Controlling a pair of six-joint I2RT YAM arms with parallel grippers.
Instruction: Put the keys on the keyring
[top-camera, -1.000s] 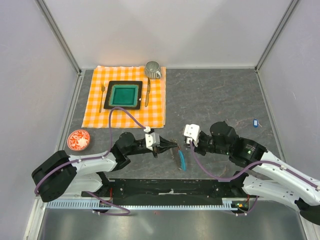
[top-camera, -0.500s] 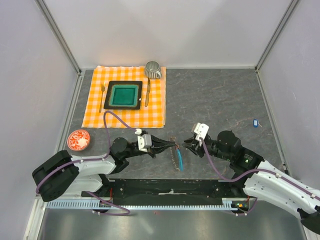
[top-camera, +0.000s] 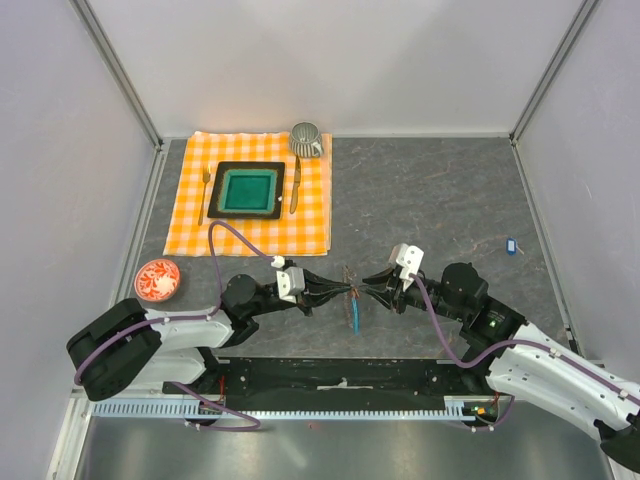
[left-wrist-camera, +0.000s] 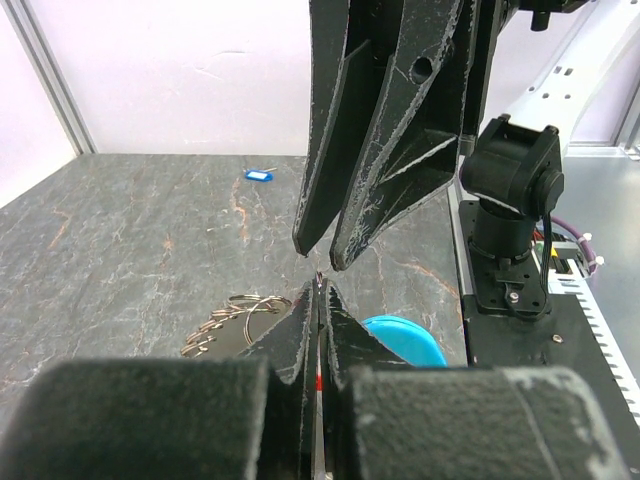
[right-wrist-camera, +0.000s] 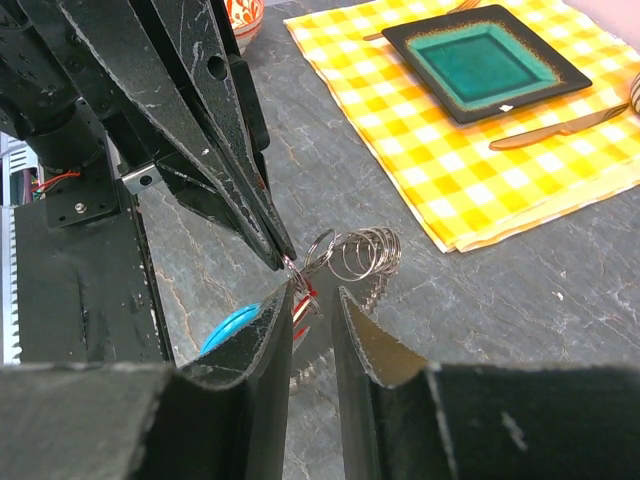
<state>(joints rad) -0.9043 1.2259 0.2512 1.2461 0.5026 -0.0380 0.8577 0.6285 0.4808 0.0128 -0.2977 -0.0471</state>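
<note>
Left gripper (top-camera: 343, 292) and right gripper (top-camera: 368, 289) meet tip to tip at the near middle of the table (top-camera: 430, 200), well above it. Left fingers are pressed together, clamped on the keyring (top-camera: 354, 316), which dangles below the tips with its light-blue strip lowest. In the left wrist view a thin red sliver (left-wrist-camera: 318, 381) shows between those fingers, and red also sits by the tips in the right wrist view. Can't tell if that is the red key's tag. Right fingers stand narrowly apart, tips right at the ring wire, with no clear clamp. The ring's coils (right-wrist-camera: 365, 255) bunch just beyond the tips. The blue key (top-camera: 510, 244) lies alone at far right, well apart. At far left is an orange checked cloth (top-camera: 312, 222) with a green plate (top-camera: 247, 190). A red-patterned bowl (top-camera: 157, 279) is at near left.
</note>
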